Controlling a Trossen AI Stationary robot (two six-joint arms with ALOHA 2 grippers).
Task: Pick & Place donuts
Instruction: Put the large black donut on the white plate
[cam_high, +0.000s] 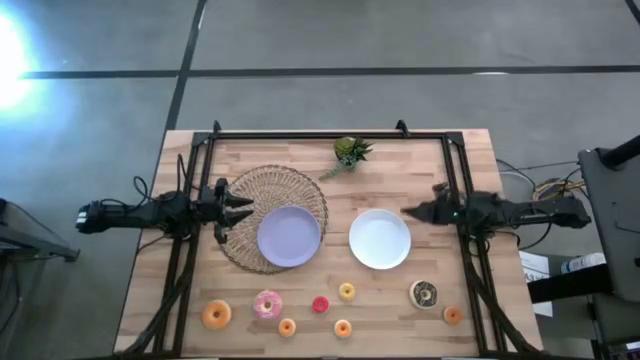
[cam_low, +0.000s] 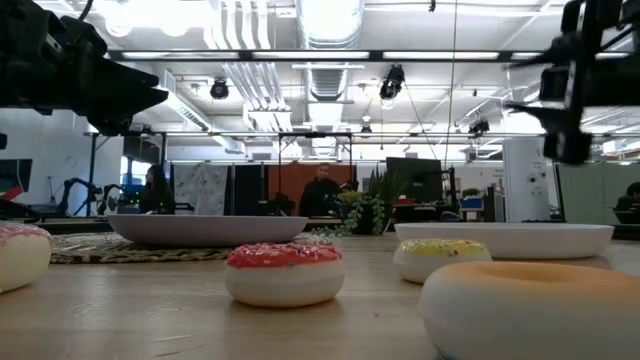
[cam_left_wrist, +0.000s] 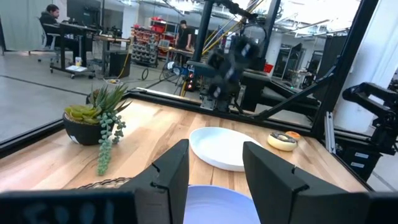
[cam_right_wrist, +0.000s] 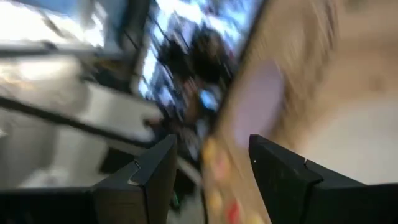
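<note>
Several small toy donuts lie flat along the table's near edge: a big orange one (cam_high: 216, 315), a pink sprinkled one (cam_high: 267, 304), a red one (cam_high: 320, 304), a yellow one (cam_high: 346, 291), a chocolate one (cam_high: 424, 294) and small orange ones (cam_high: 287, 327) (cam_high: 343, 328) (cam_high: 452, 315). My left gripper (cam_high: 235, 208) hovers level at the table's left, over the woven mat, open and holding nothing (cam_left_wrist: 214, 168). My right gripper (cam_high: 410, 213) hovers level at the right, beside the white plate, open and holding nothing (cam_right_wrist: 211, 162). Both are well clear of the donuts.
A lavender plate (cam_high: 289, 237) rests on a round woven mat (cam_high: 262, 190) left of centre. A white plate (cam_high: 380, 239) sits right of centre. A small green plant (cam_high: 350, 153) stands at the far edge. A dark frame runs round the table's far and side edges.
</note>
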